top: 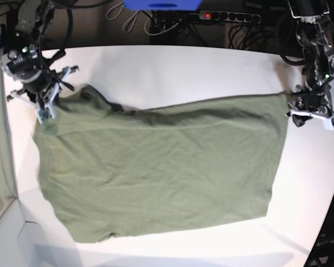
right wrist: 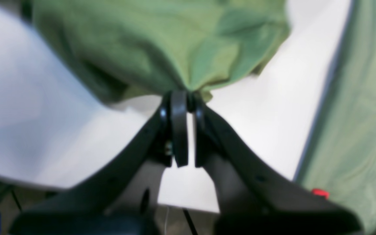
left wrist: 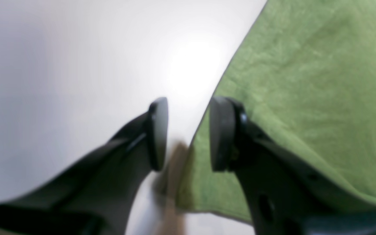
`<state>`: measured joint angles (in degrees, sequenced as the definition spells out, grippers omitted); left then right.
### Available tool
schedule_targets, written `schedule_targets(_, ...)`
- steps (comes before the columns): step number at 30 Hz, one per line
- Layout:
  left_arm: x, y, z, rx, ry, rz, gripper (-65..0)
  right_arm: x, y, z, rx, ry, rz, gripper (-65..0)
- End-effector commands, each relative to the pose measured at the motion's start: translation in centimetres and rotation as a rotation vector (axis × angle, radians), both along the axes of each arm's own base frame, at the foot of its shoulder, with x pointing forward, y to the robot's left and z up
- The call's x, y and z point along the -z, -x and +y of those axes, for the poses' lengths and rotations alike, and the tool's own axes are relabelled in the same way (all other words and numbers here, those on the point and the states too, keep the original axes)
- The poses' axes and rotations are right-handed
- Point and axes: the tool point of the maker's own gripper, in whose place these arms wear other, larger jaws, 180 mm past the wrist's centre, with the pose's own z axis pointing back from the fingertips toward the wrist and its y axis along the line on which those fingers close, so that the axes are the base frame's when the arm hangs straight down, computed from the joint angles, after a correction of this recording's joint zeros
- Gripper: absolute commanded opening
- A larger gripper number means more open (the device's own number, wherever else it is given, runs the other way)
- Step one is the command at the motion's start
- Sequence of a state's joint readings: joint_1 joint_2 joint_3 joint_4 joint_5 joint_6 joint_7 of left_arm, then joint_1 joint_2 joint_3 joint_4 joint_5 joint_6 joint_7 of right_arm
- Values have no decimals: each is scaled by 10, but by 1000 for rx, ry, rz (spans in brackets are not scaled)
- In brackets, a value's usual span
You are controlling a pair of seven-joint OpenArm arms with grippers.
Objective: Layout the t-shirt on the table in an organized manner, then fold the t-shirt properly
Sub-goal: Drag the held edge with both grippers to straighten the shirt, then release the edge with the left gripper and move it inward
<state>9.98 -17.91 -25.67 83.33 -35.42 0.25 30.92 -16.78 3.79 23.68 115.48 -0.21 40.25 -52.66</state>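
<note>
Hidden/unclear: both wrist views blurred.
Right gripper point(right wrist: 187, 98): jaws pinched together on a bunched fold of the t-shirt point(top: 161, 167).
Left gripper: jaws apart, nothing between them; shirt edge just beside its right-hand pad point(left wrist: 222, 133).
T-shirt: spread flat between the two grippers, on the table point(top: 172, 69).
Surface: white, matte, curved edge.
Room: dark floor with cables point(top: 156, 25) beyond the table.
</note>
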Motion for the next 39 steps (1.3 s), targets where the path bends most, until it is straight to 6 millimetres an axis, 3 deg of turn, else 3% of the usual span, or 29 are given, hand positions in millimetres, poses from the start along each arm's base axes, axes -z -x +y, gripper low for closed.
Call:
schedule_targets(1,-14,-7,7,-1,-29,-42,-442,-8,1,-8,-5,34,-17,-637)
schedule_targets(4,-20,-14,8,0,-32,-59,-442,-1,17,-19,-22,74,35,-637)
schedule_targets(8,-21,-15,9,1,-36,-60,-442,-1,38,-52,26,137,83,-635)
schedule_targets(11,-22,-15,8,3,-35,-61,-442,-2,47,-64,47,159,99,-634)
schedule_targets(15,-22,-14,6,5,-29,-61,-442,6,53,-54,22,143,127,-634)
schedule_targets(19,-22,-13,4,8,-25,-63,-440,22,56,-26,-9,75,152,-634)
schedule_targets(22,-40,-20,-6,25,-2,-122,-440,26,56,-17,-10,48,155,-634)
schedule_targets(26,-64,-27,-39,57,124,-225,-443,26,54,-14,-9,42,149,-634)
schedule_targets(29,-48,-29,-85,125,218,-192,-443,26,53,-14,-9,42,146,-634)
schedule_targets(33,-9,-21,-142,205,318,-88,-465,25,52,-15,-12,45,143,-634)
schedule_targets(36,28,-7,-159,212,361,14,-508,24,52,-17,-9,48,139,-634)
schedule_targets(39,53,-7,-151,185,360,80,-510,23,51,-18,-8,50,138,-634)
